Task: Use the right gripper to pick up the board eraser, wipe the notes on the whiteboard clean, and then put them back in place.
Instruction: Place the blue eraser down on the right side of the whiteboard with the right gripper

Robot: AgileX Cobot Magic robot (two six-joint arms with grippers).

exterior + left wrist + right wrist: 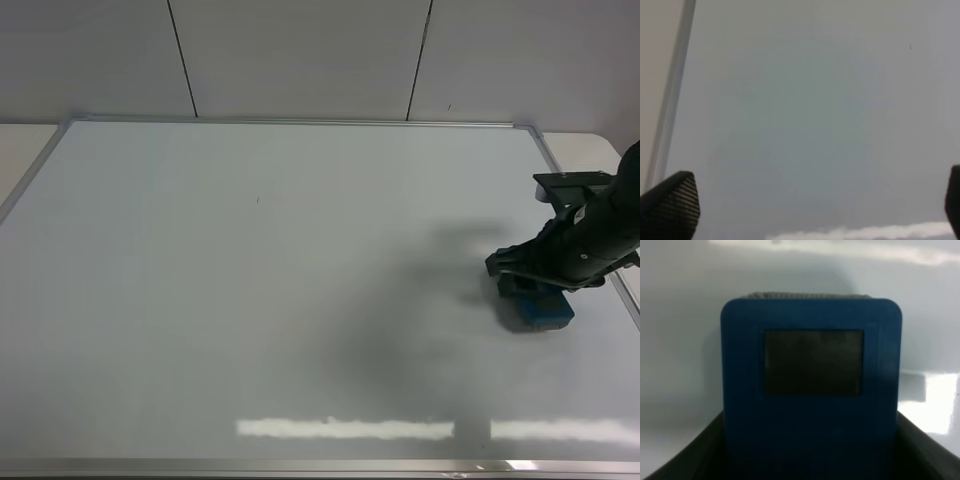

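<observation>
The black two-fingered right tool (535,295), at the end of a thick dark grey arm, is clenched on the small teal-blue rounded board eraser (540,310). In the high view the eraser sits directly under the tool, at the right side of the large glossy white whiteboard with its thin silver frame (300,122), close to the frame's right edge and about level with the board's middle. Whether its underside touches the board cannot be told. The right wrist view shows the eraser (811,390) filling the space between the dark fingers, one grey square patch (813,362) facing the camera. The board surface looks clean apart from a tiny dark speck (257,200) left of centre. The left tool (815,215) hangs released over bare board near the silver frame, its black ribbed fingertips (672,205) wide apart.
</observation>
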